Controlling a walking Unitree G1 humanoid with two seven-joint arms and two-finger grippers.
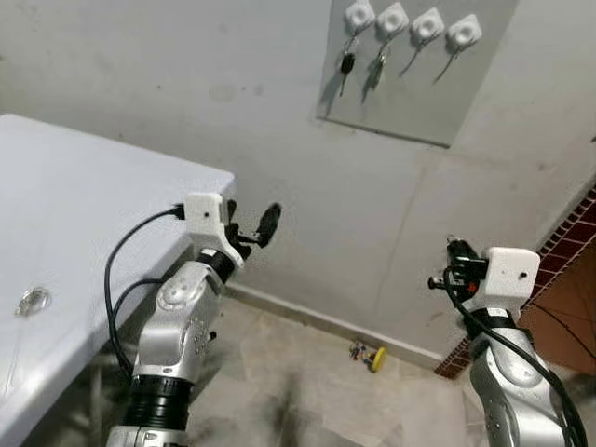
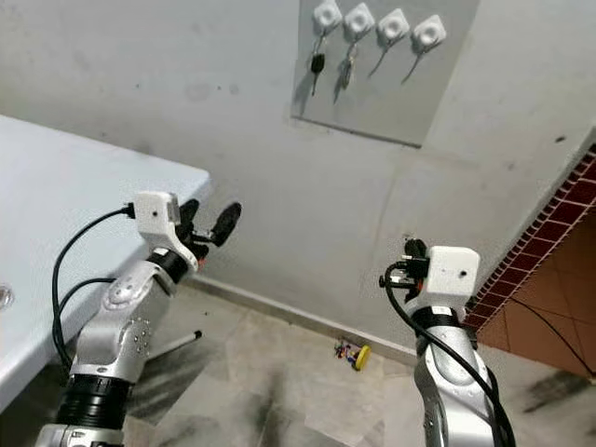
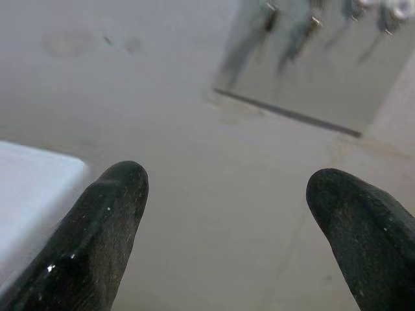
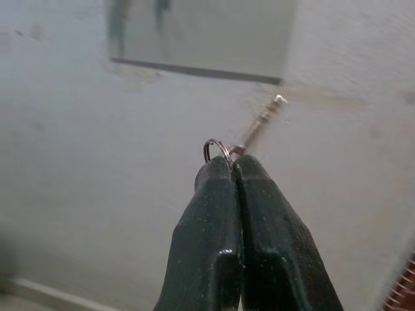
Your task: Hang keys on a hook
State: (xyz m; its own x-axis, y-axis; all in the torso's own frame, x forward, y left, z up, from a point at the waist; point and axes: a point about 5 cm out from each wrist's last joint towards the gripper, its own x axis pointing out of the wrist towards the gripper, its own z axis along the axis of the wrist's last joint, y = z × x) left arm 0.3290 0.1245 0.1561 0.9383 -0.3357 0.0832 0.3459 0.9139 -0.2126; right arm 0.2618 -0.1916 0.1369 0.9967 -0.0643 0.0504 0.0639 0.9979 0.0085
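A grey board (image 1: 424, 88) on the wall carries a row of white hooks (image 1: 427, 25). The two leftmost hooks hold keys, one black-headed (image 1: 346, 63); the two hooks on the right are bare. My right gripper (image 4: 232, 165) is shut on a key ring (image 4: 217, 149), with a silver key (image 4: 262, 120) sticking out beyond the fingertips. It is held up at lower right (image 1: 453, 253), well below the board. My left gripper (image 1: 253, 228) is raised near the table corner, open and holding nothing (image 3: 227, 214).
A white table (image 1: 84, 196) fills the left side, with a small metal ring-shaped object (image 1: 33, 301) on it. A small yellow and red item (image 1: 371, 356) lies on the floor by the skirting. A red brick wall (image 1: 570, 244) stands at far right.
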